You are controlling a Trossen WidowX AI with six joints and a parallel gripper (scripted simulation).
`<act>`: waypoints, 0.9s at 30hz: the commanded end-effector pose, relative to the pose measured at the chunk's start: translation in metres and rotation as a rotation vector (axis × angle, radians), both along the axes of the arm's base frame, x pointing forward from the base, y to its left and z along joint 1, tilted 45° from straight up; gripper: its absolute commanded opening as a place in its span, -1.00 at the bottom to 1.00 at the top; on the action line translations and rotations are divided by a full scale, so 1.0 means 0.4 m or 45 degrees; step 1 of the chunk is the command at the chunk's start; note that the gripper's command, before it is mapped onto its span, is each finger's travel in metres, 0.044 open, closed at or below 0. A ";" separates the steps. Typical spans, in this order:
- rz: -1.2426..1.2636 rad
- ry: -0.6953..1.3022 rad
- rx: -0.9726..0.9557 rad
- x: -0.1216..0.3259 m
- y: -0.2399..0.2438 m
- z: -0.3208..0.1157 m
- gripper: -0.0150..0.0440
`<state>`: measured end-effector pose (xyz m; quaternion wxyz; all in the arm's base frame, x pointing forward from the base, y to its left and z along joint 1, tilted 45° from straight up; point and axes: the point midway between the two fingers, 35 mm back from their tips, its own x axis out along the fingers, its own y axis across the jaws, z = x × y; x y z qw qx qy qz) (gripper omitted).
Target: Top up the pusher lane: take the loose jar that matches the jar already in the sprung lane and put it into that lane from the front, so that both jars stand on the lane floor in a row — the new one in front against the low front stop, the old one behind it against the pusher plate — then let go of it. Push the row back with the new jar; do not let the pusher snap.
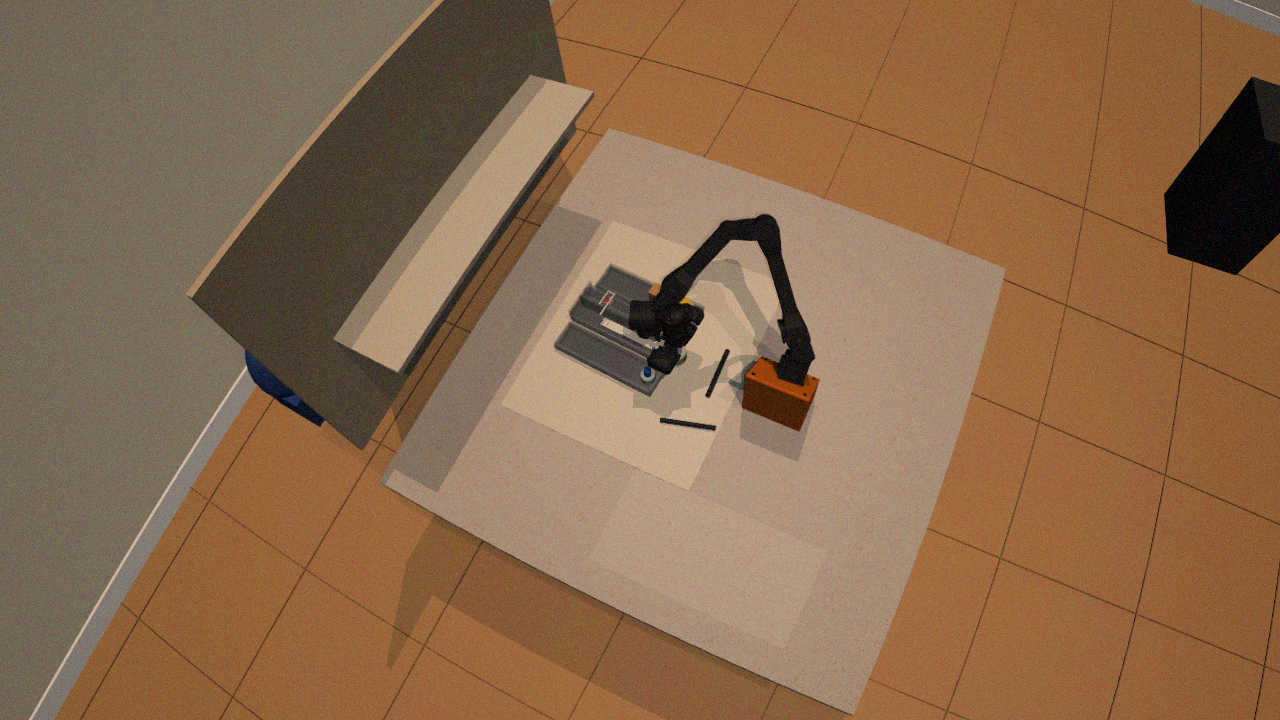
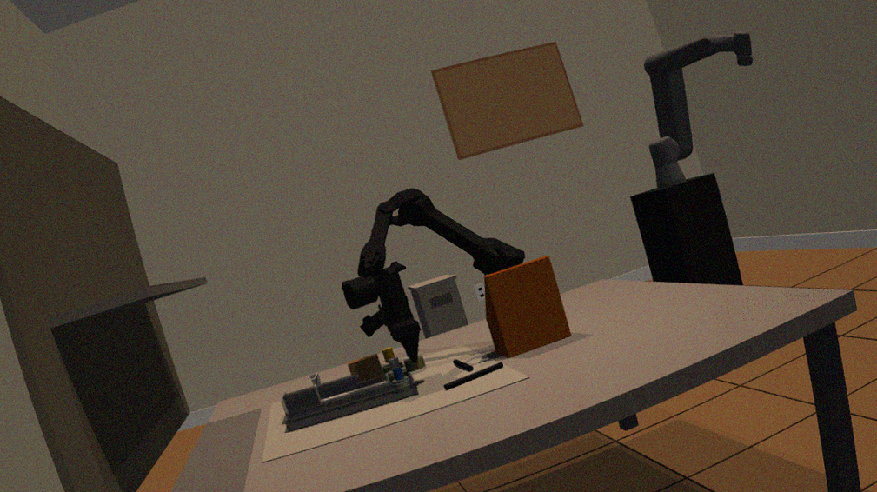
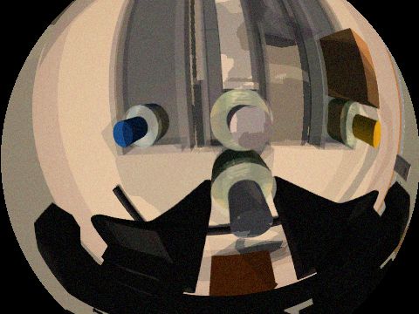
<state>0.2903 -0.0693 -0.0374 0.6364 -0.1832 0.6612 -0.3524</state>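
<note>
My gripper (image 3: 241, 184) (image 2: 412, 359) is shut on a glass jar (image 3: 220, 185) with a dark grey knob, held upright and low just in front of the sprung lane (image 3: 211, 52). A jar with a pale knob (image 3: 250, 126) stands at that middle lane's front end, directly ahead of the held jar; I cannot tell whether the two touch. In the top view the arm hides most of the lane's front. The low front stop and pusher plate cannot be made out.
A blue-knobbed jar (image 3: 124, 133) (image 1: 647, 373) stands at the left lane's front. A yellow-knobbed jar (image 3: 367, 131) stands on the right, with a brown block (image 3: 345, 70) (image 2: 365, 368) behind it. Two black bars (image 1: 717, 372) (image 1: 687, 423) lie near the orange base (image 1: 780, 392).
</note>
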 end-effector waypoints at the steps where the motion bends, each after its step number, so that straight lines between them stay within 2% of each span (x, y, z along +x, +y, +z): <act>1: 0.004 -0.024 -0.004 0.022 -0.004 0.005 -0.49; 27: 0.004 -0.025 -0.004 0.046 -0.011 0.008 -0.49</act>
